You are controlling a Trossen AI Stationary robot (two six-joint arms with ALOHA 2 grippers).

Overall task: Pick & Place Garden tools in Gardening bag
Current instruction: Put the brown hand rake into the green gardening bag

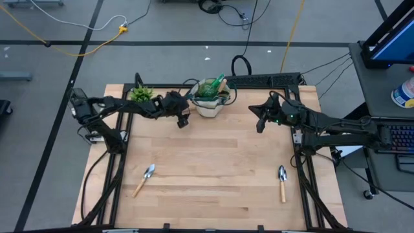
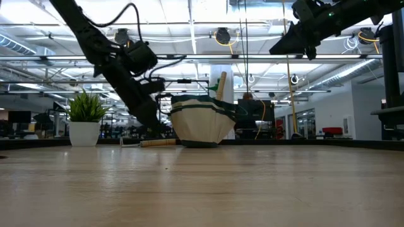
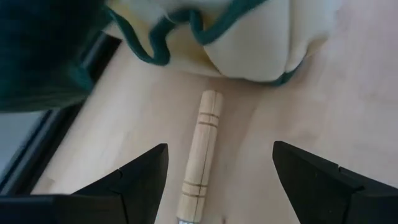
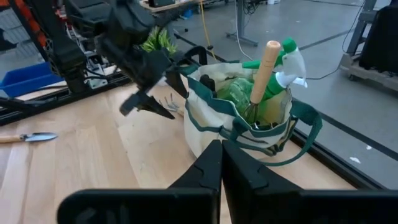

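Left gripper (image 1: 183,120) low at the table's far side, just beside the gardening bag (image 1: 211,105), fingers (image 3: 142,176) spread wide to either side of a pale wooden handle (image 3: 200,152) lying flat on the boards, touching neither. Ringed grooves on that round handle plain only from the left wrist; from above, hidden under the arm; from table height, a short tan rod (image 2: 158,143) by the bag's foot. Soft beige canvas, dark green piping, sagging rim. Seen most clearly from the right wrist: green spray bottle (image 4: 283,65) and an upright wooden handle (image 4: 264,68) inside, metal tines (image 4: 166,102) near the open jaws, probably the same tool's head. Right gripper (image 1: 261,123) raised, well apart from the bag, fingers pressed together, empty. Two trowels (image 1: 145,178) (image 1: 282,182) near the front edge, shiny blades, light handles. Potted plant (image 1: 140,94) behind the left arm.
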